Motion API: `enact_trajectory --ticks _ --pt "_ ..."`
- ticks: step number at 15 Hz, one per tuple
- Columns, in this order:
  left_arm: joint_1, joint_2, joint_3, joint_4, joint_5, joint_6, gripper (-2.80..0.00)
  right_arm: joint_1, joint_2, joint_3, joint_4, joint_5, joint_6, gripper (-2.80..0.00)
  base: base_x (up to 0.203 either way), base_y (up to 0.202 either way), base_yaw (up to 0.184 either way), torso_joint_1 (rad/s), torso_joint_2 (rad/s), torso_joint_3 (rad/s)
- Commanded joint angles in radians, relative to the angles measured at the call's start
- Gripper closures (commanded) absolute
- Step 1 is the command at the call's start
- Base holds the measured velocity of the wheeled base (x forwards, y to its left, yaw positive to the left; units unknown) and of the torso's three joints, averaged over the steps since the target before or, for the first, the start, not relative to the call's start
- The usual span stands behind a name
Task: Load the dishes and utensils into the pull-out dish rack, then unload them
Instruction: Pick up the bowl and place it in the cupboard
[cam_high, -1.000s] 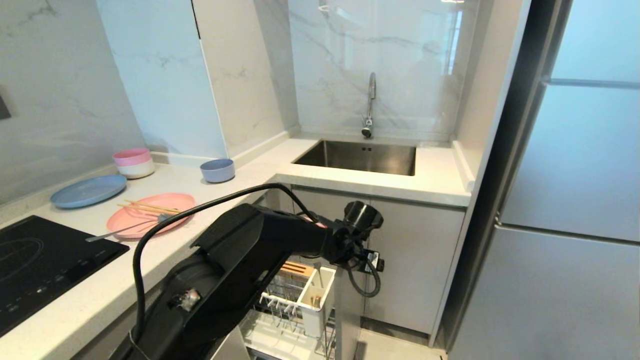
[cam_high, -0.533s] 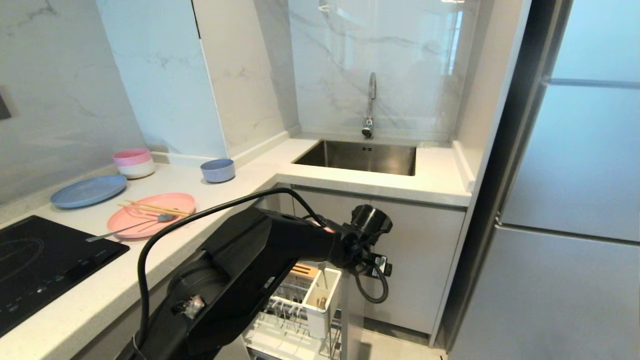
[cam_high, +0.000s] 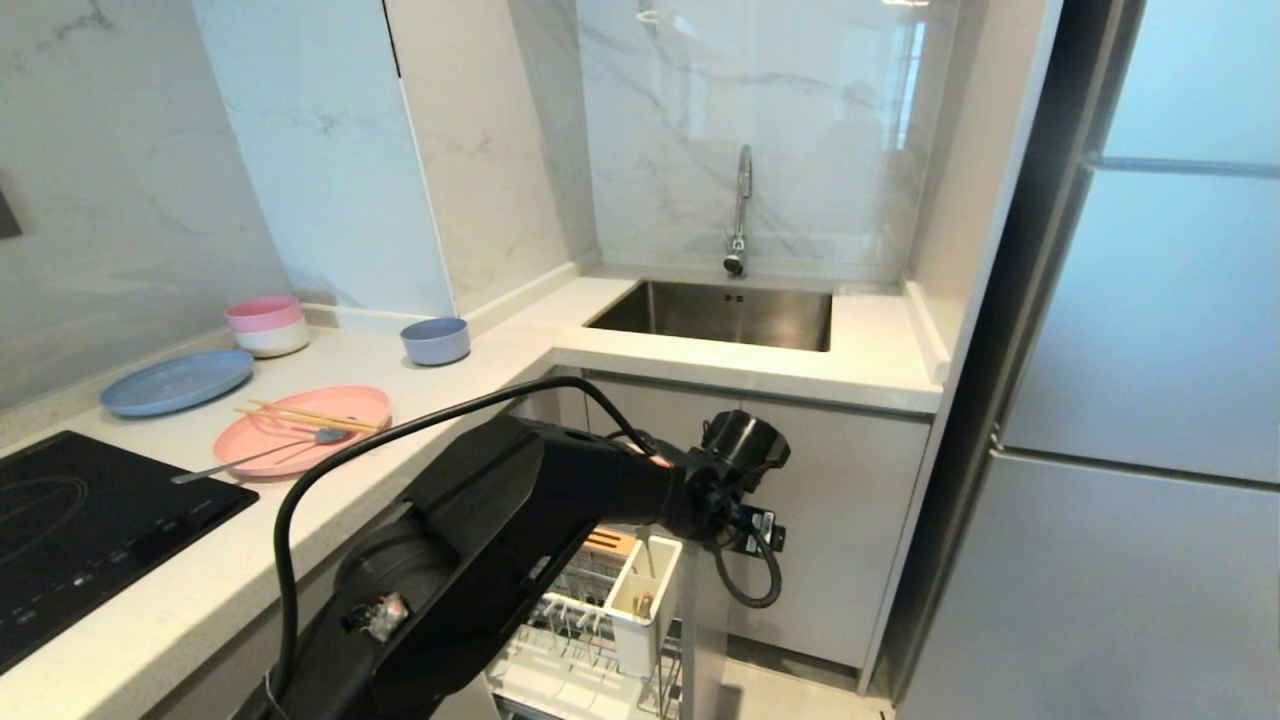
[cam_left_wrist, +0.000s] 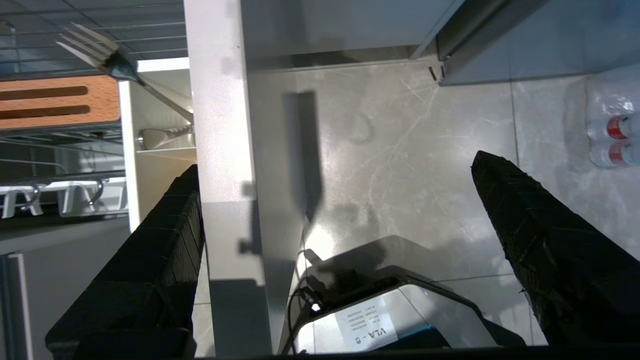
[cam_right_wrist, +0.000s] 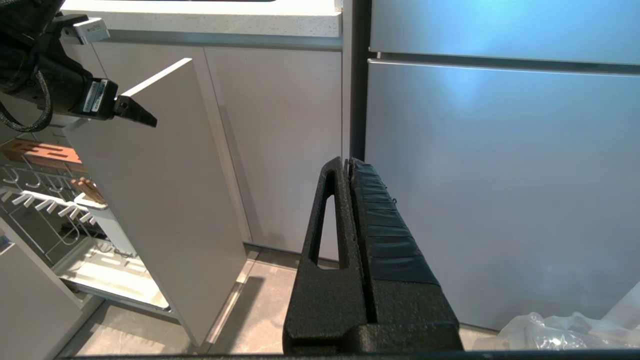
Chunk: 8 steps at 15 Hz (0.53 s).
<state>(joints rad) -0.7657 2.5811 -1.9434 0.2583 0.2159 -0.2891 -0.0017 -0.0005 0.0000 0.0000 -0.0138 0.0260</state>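
The pull-out dish rack (cam_high: 560, 600) stands drawn out under the counter, its white utensil cup (cam_high: 637, 600) behind the narrow pale cabinet front (cam_left_wrist: 225, 150). My left gripper (cam_left_wrist: 336, 162) hangs open over that front's top edge, one finger (cam_left_wrist: 150, 260) on the rack side and the other (cam_left_wrist: 550, 250) out over the floor. A metal fork (cam_left_wrist: 100, 55) leans in the cup beside the wooden strip (cam_left_wrist: 55, 100). On the counter lie the pink plate (cam_high: 350, 405), chopsticks (cam_high: 300, 415) and a silver utensil (cam_high: 250, 455) on it, and the blue bowl (cam_high: 436, 340). My right gripper (cam_right_wrist: 347, 162) is shut and empty, low by the fridge.
A blue plate (cam_high: 178, 380) and stacked pink-and-white bowls (cam_high: 266, 325) sit at the back left, a black hob (cam_high: 80, 530) in front. The sink (cam_high: 720, 312) with faucet (cam_high: 740, 215) is ahead, the fridge (cam_high: 1150, 400) on the right. Packed bottles (cam_left_wrist: 612, 140) stand on the floor.
My left wrist has shifted a little to the right, and the rack's front and cup have come slightly out with it. The gripper stays open; the counter items have not moved.
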Motion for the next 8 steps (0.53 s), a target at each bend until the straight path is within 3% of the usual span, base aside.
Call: enact_trajectory --ticks 1,3,8 --pt "0.003 -0.009 0.000 0.003 0.019 -0.003 -2.80 -0.001 0.000 0.000 0.000 0.000 0.000 0.00 0.000 0.000 0.000 0.000 0.00 0.000" --pt "0.006 -0.017 0.000 0.005 0.083 -0.015 -2.80 0.000 0.000 0.000 0.000 0.000 0.000 0.00 0.000 0.000 0.000 0.000 0.00 0.000" --pt "0.019 -0.081 0.009 0.042 0.149 -0.041 -2.80 0.000 0.000 0.000 0.000 -0.001 0.000 0.00 0.000 0.000 0.000 0.000 0.00 0.000"
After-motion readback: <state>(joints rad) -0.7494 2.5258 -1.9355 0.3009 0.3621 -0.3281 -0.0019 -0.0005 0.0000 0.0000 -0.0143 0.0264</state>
